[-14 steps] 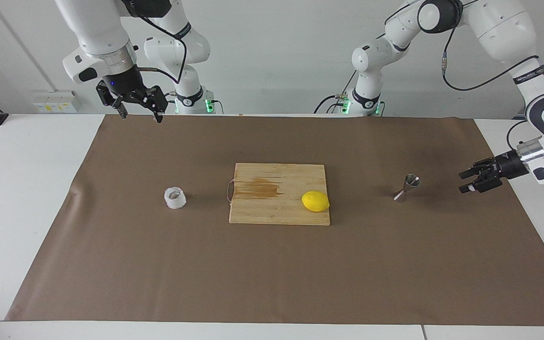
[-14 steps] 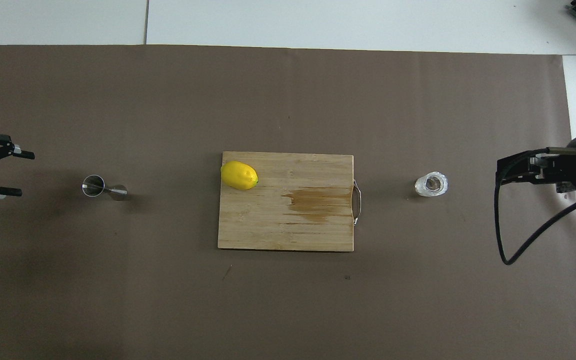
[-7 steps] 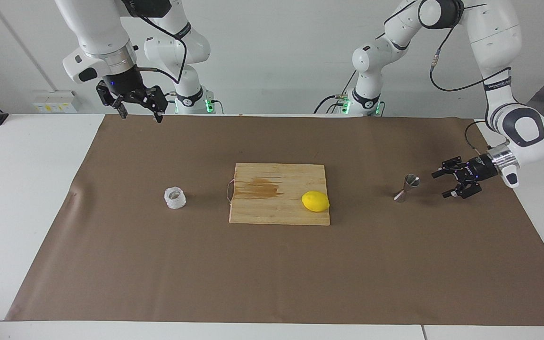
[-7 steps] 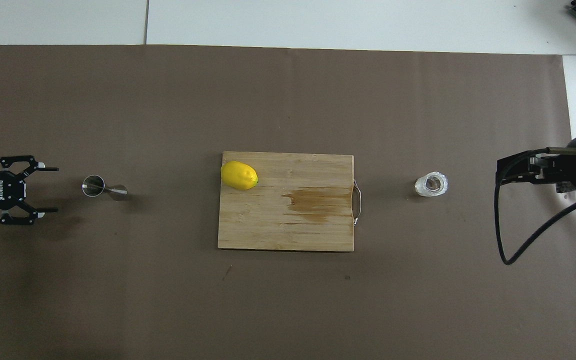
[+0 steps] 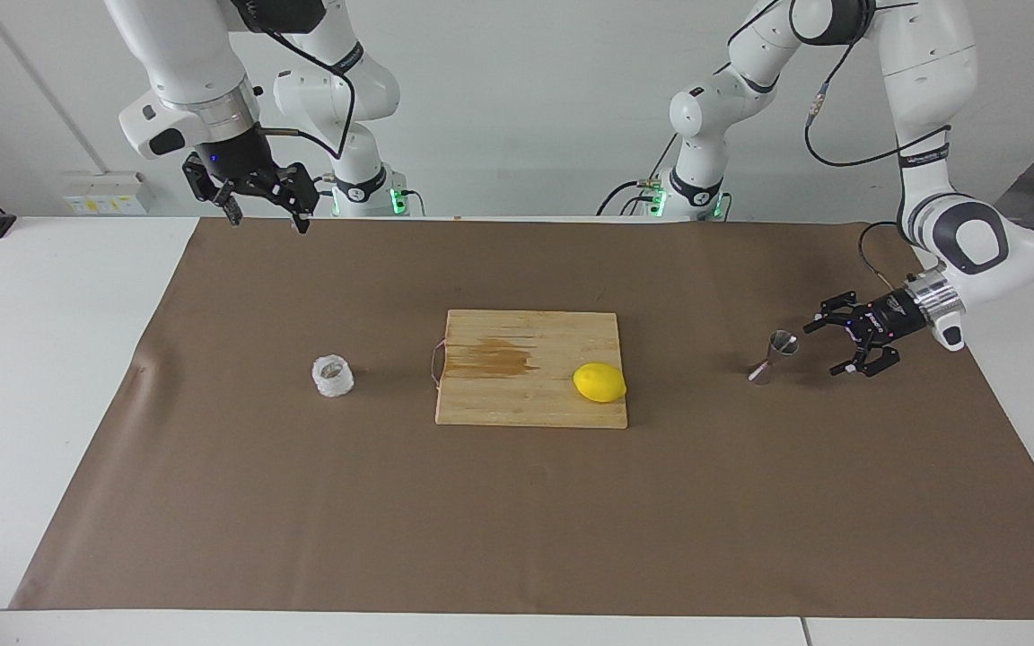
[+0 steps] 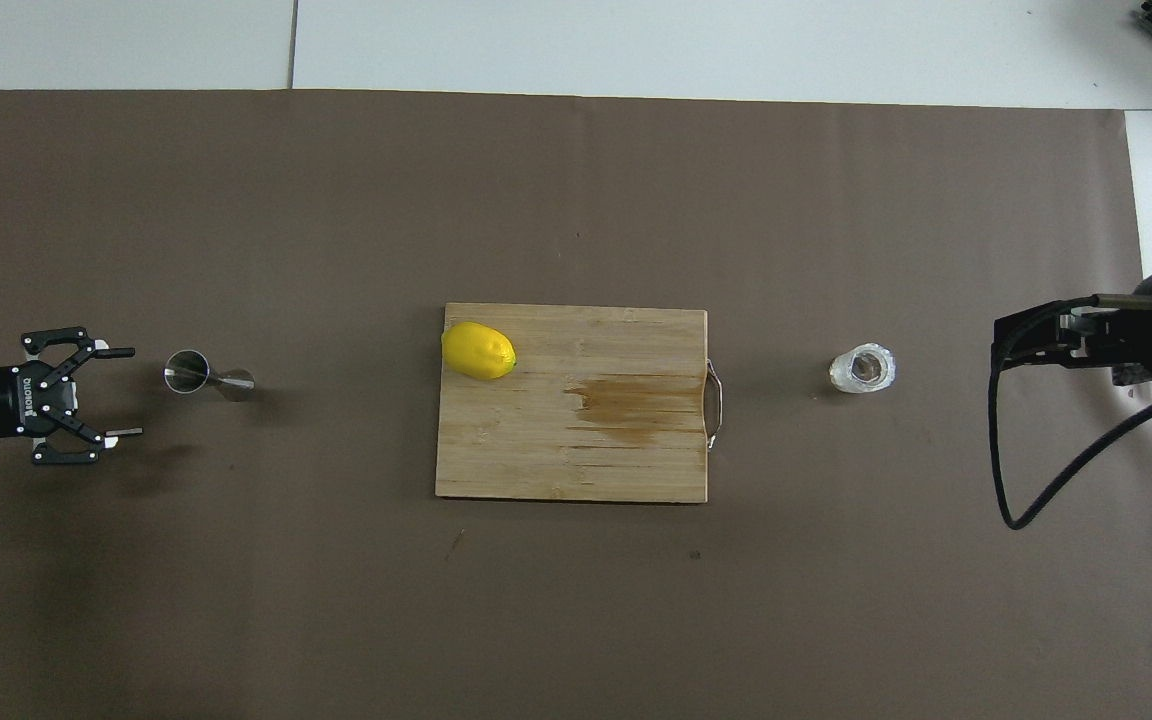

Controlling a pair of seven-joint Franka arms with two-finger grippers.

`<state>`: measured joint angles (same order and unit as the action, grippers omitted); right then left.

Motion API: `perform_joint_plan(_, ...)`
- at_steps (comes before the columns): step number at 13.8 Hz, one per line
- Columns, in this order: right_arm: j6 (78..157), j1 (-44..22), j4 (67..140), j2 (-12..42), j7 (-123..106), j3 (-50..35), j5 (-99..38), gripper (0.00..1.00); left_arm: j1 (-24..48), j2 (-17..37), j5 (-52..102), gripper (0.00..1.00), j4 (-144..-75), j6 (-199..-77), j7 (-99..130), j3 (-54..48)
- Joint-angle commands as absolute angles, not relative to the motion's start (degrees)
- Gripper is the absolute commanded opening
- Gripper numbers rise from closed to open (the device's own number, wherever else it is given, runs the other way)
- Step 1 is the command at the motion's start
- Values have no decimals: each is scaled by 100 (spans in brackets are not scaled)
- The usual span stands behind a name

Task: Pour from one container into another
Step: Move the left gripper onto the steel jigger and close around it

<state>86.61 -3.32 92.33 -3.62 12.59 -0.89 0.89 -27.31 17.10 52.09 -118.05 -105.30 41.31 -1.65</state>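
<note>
Steel jigger (image 5: 774, 356) stood upright on the brown mat (image 5: 517, 502) toward the left arm's end, long axis vertical, mouth up. Left gripper (image 5: 829, 345) low just beside it, fingers wide apart, touching nothing. White crinkly cup (image 5: 333, 376) upright toward the right arm's end. Right gripper (image 5: 264, 215) waited raised, fingers apart, empty.

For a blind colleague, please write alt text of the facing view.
The open left gripper sits low beside the upright steel jigger, not touching it. A lemon lies on the cutting board mid-table; the white crinkly cup stands toward the right arm's end, where the open right gripper waits raised.
</note>
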Motion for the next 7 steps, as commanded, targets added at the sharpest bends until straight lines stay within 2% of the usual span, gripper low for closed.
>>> perform_joint_plan(1, 8604, -255, 9264, -422, 1107, -123, 17, 100, -2681, 1485, 5466, 100, -12006, -10626, 4280, -158)
perform_joint_plan(7, 8604, -255, 9264, -422, 1107, -123, 18, 100, -2444, 1485, 5748, 100, -11971, -10486, 4254, -193)
